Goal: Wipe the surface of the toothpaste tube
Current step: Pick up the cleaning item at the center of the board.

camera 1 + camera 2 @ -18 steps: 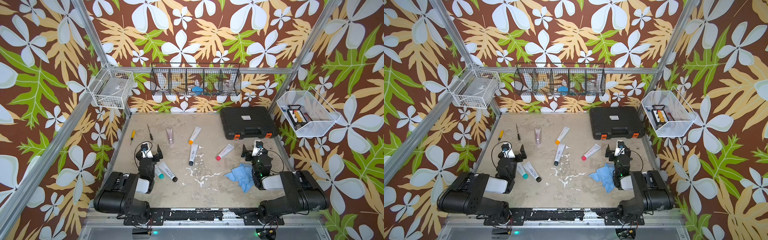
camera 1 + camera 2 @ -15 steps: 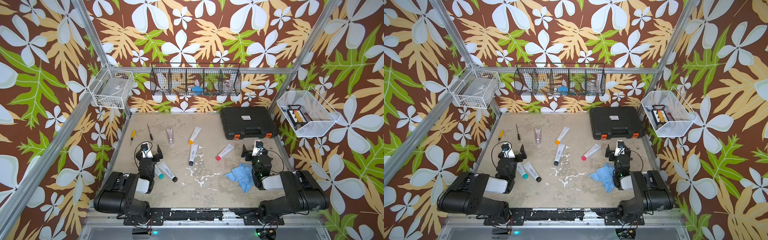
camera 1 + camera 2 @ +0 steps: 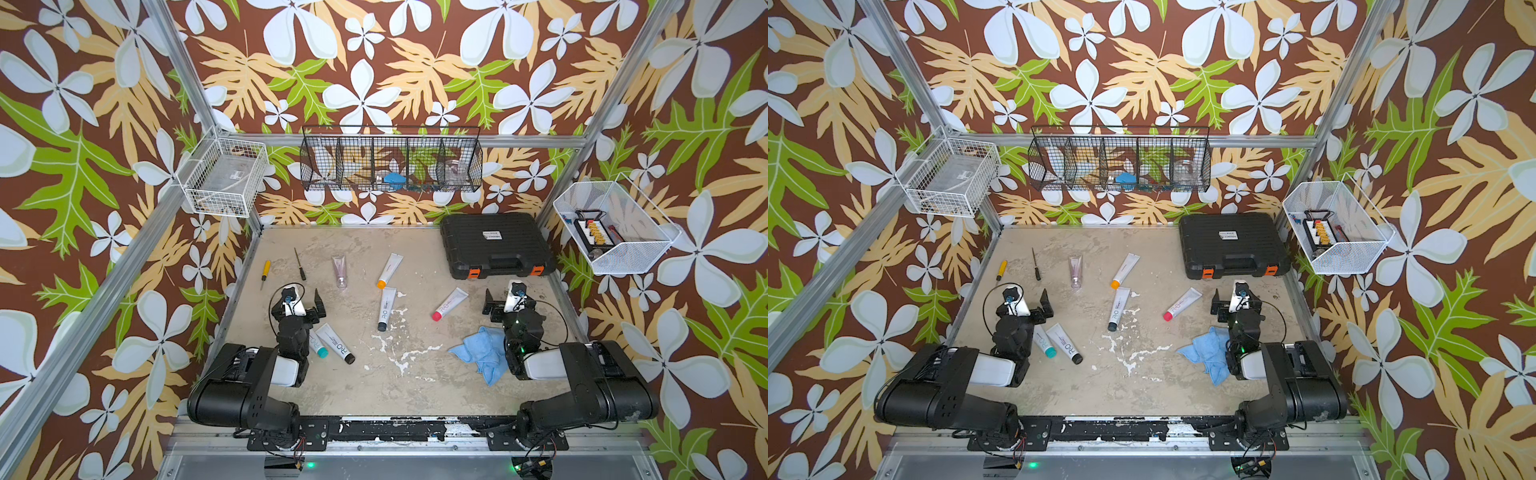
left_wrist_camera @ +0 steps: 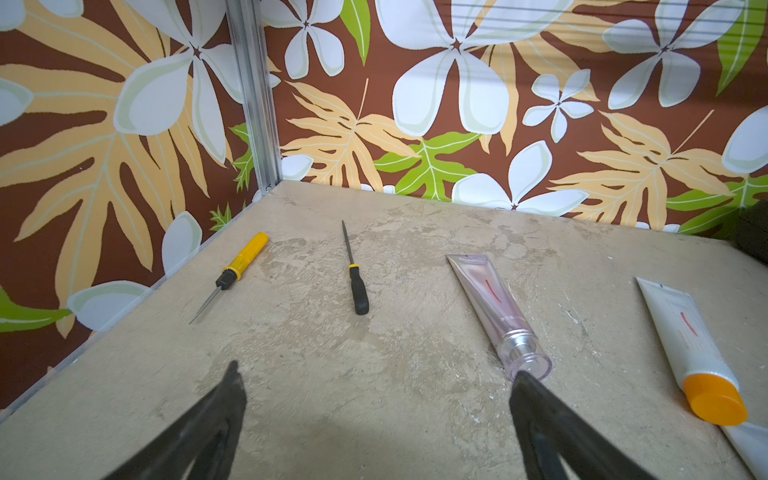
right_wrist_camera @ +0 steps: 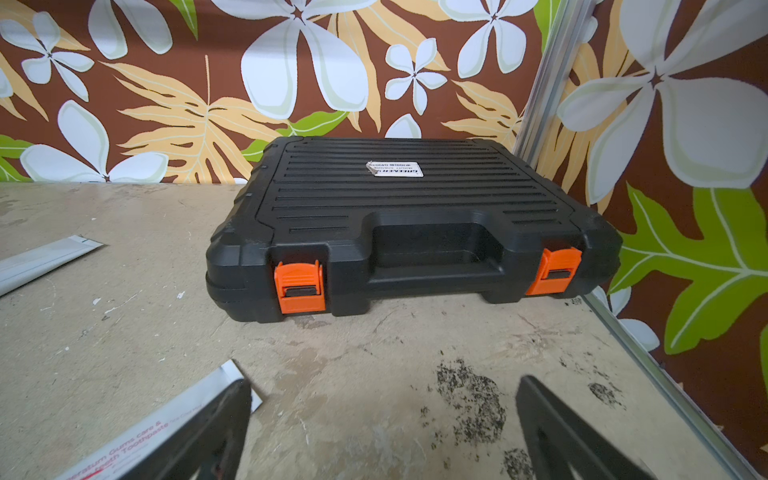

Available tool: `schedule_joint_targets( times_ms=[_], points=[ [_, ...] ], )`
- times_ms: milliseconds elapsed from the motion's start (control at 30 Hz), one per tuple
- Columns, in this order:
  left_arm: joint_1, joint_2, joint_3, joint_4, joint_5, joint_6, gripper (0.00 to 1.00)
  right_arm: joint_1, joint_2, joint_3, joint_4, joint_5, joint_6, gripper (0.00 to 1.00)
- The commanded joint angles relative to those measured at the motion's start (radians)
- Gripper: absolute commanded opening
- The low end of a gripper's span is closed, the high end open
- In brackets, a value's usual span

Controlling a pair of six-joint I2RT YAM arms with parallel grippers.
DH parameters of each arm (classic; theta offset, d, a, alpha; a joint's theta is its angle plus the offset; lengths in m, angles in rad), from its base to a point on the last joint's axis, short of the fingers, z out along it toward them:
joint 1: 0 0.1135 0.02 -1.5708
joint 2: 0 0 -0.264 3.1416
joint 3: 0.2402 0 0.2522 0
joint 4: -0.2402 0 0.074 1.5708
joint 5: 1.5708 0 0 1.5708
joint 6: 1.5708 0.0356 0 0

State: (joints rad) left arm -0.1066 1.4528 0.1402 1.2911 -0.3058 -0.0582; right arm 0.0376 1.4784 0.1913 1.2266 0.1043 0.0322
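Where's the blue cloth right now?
In both top views the blue cloth lies crumpled on the robot's right side, beside the right arm, nearer the front than the red-capped tube.

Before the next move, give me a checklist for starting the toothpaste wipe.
1. Left gripper open and empty: ok.
2. Right gripper open and empty: ok.
3. Cloth picked up: not ok; it lies loose on the table.
4. Red-cap tube lying free, ungripped: ok.
5. Which tube gets wiped: cannot tell.
6. Work area clean: not ok; white smears mid-table.
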Motion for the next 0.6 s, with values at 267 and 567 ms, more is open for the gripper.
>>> schedule_joint_targets(
  times_ms=[267, 567],
  points=[
    [-0.034, -0.202, -0.018, -0.092, -0.092, 0.015, 1.00, -0.010, -0.147, 0.076, -0.228, -0.029, -0.001, 1.00],
    [-0.183, -0.440, 0.259, -0.737, -0.365, -0.244, 1.00, -0.015, -0.365, 0.373, -0.735, -0.044, 0.323, 1.00]
  ],
)
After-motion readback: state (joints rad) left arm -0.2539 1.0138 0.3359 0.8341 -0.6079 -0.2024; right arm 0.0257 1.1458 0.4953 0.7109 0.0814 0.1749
